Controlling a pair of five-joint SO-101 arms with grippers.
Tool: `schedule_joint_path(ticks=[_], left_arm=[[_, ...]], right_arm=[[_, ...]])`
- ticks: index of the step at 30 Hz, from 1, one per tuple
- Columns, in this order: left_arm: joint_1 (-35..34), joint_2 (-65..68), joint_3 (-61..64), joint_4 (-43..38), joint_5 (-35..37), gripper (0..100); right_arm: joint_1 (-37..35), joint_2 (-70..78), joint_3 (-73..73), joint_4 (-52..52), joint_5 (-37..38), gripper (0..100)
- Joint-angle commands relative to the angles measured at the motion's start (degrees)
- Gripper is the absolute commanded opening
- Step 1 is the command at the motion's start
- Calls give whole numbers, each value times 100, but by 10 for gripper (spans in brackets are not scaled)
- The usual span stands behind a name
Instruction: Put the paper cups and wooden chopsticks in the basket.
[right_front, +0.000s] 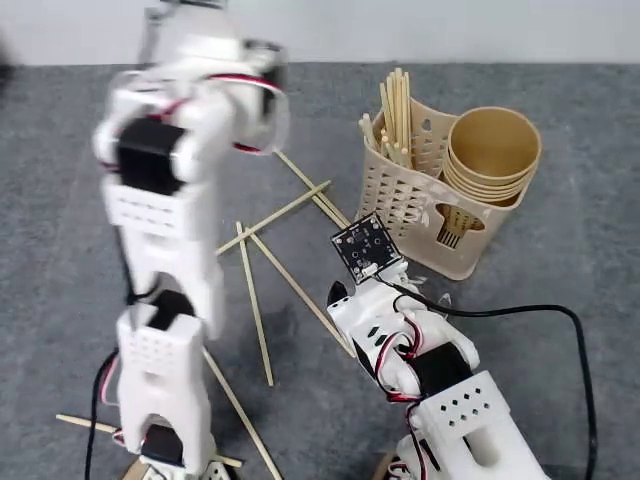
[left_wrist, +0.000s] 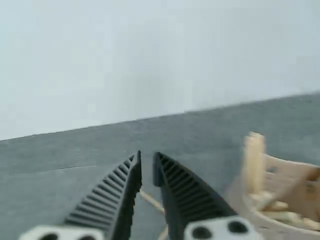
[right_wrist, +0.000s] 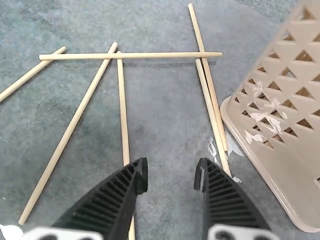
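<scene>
Arm at the left of the high view is the left arm (right_front: 150, 165), reared up over the bench (right_front: 60, 290). Its wrist view has the left gripper (left_wrist: 147, 158) held well above the grey surface, jaws a slim gap apart, nothing between them. Loose wooden chopsticks (right_front: 256, 305) lie scattered across the middle of the frame, seven by my count. One (right_front: 85, 425) sits at the lower left by the arm's base and one (right_front: 242, 415) slants to the bottom edge. Two fan down from the centre, one (right_front: 275, 217) lies crosswise over their upper ends, and a close pair (right_front: 300, 175) runs toward the basket. Right of centre, the right arm (right_front: 420, 350) sits low, with the right gripper (right_wrist: 170, 172) just over the bench, jaws well apart and empty. Key relation: one chopstick (right_wrist: 123, 140) runs straight out ahead from beside one jaw and the pair does the same beside the other, with bare bench between. Long axes lie along the gripper's reach, so the jaws would close across a stick, not along it. A small sideways shift looks needed first. Right arm is plainly the nearer one. Upper right: one basket (right_front: 400, 200), just beside the right gripper. Its right-hand part holds a stack of paper cups (right_front: 492, 150), about five rims, count uncertain. Its left-hand part holds a standing bundle of chopsticks (right_front: 395, 110), too bunched to count. Cup half of the job looks done.
</scene>
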Motion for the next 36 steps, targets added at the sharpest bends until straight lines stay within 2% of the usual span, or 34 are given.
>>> schedule_joint_path(ticks=[1,6,13,19,26,30,36], left_arm=[[-677,-510,-198,141,-220,28],[-1196,-1424,1314,141,-563,26],[-1530,-3657,4435,97,-826,26],[-1952,-5029,6721,-53,-993,26],[-2541,-6013,9218,-967,-993,27],[-2804,-6558,10273,-1530,-993,26],[-2831,-7244,11486,-2013,-1002,28]], right_arm=[[-127,-57,-290,338,334,172],[-514,-48,-1169,1314,457,172],[-752,435,-1732,1393,615,172],[-787,2299,-2708,1385,712,172],[-857,4699,-4264,1385,712,172],[-901,5965,-5152,1393,712,172],[-971,7644,-6585,1429,782,172]])
